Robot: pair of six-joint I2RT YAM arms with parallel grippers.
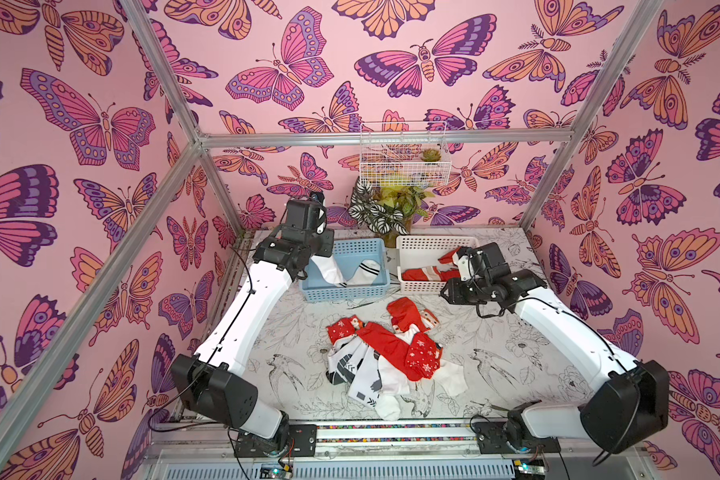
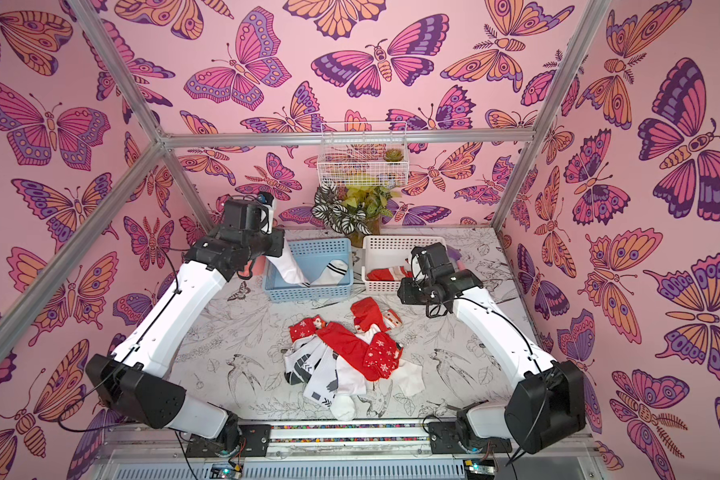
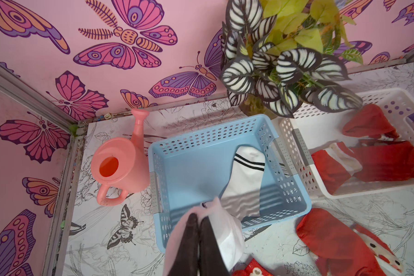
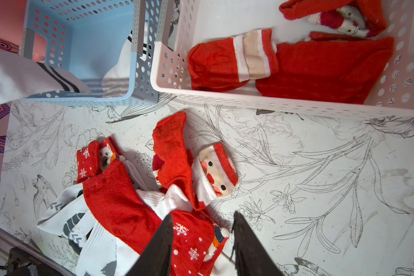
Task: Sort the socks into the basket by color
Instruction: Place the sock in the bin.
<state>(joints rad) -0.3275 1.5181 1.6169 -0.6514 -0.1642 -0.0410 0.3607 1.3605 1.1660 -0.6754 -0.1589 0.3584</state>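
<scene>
Over blue basket [image 3: 201, 136], sock [image 3: 227, 229] in left pincer [image 3: 198, 218]

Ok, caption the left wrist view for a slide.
Left gripper, shut on a white fabric sock, hangs over the blue perforated plastic basket holding one white black-striped sock.

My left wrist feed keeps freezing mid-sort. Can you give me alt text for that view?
The left pincer, shut on a white sock, holds it over the rim of the blue basket, where a striped sock already lies. A pink watering can stands on one side of that basket. On the other side, a white basket holds red socks.
</scene>
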